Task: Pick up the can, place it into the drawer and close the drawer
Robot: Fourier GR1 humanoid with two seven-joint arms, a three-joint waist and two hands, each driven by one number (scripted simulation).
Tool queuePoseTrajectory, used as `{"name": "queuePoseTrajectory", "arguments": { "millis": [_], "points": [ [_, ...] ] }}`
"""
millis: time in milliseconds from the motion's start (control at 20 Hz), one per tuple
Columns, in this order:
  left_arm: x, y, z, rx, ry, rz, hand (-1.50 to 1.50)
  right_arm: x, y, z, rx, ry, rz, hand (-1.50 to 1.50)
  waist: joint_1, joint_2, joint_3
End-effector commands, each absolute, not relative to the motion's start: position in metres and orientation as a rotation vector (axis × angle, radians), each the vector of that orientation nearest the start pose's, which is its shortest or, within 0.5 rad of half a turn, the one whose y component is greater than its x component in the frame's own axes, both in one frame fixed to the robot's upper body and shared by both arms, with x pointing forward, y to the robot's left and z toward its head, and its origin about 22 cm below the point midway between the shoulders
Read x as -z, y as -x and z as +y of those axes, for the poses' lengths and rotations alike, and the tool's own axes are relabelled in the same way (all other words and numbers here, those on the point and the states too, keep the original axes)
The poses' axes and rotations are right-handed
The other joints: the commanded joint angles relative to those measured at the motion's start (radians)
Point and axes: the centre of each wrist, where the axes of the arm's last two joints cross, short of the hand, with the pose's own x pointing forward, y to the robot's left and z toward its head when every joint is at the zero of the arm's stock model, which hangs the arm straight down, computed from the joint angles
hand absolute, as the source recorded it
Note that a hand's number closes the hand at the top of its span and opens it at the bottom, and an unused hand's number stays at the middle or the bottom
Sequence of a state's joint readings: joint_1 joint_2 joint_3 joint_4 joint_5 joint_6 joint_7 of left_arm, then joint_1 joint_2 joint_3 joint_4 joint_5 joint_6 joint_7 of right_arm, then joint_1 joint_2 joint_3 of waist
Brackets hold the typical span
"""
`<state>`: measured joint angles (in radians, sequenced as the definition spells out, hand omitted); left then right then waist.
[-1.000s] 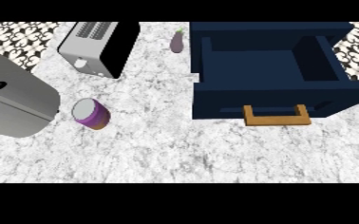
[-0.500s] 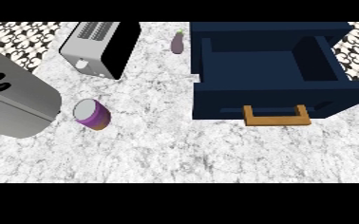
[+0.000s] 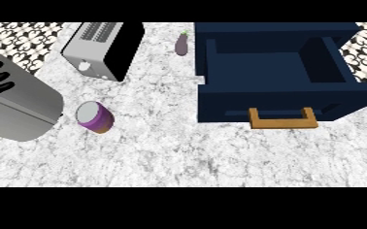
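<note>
While no hands show | can (image 3: pixel 94 117) upright, label unreadable | drawer (image 3: pixel 276 73) open

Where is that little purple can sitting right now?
In the head view the purple can with the grey lid stands on the marble counter's left side, beside the big grey metal appliance and far left of the open dark-blue drawer.

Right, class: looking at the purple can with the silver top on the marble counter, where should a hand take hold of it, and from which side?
Grip the purple can with the silver top round its curved side wall, probably from its right. It stands roughly upright, lid up, with bare marble counter there, while the grey appliance crowds its left. No hand shows in the head view.
</note>
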<state>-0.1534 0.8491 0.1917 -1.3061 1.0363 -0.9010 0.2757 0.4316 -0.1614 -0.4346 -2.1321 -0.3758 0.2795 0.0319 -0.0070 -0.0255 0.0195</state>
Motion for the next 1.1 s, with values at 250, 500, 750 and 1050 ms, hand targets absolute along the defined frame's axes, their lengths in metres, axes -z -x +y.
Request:
{"name": "queuePoseTrajectory", "arguments": {
  "millis": [250, 500, 750, 1050],
  "points": [
    [-0.058, -0.305, 0.397, 0.425, 0.642, -1.395, -1.5, -0.097, -0.099, -0.364, 0.059, 0.189, -1.782, -1.5, -0.019, 0.03, -0.021],
    [-0.039, -0.323, 0.387, 0.401, 0.562, -1.378, -1.5, -0.083, -0.099, -0.391, 0.083, 0.175, -1.795, -1.5, -0.014, 0.028, -0.02],
    [-0.004, -0.307, 0.408, 0.363, 0.536, -1.405, -1.5, -0.109, -0.08, -0.383, 0.084, 0.193, -1.785, -1.5, -0.016, 0.029, -0.021],
    [0.014, -0.315, 0.418, 0.358, 0.474, -1.383, -1.5, -0.097, -0.086, -0.38, 0.085, 0.174, -1.788, -1.5, -0.019, 0.032, -0.022]
  ]
}}
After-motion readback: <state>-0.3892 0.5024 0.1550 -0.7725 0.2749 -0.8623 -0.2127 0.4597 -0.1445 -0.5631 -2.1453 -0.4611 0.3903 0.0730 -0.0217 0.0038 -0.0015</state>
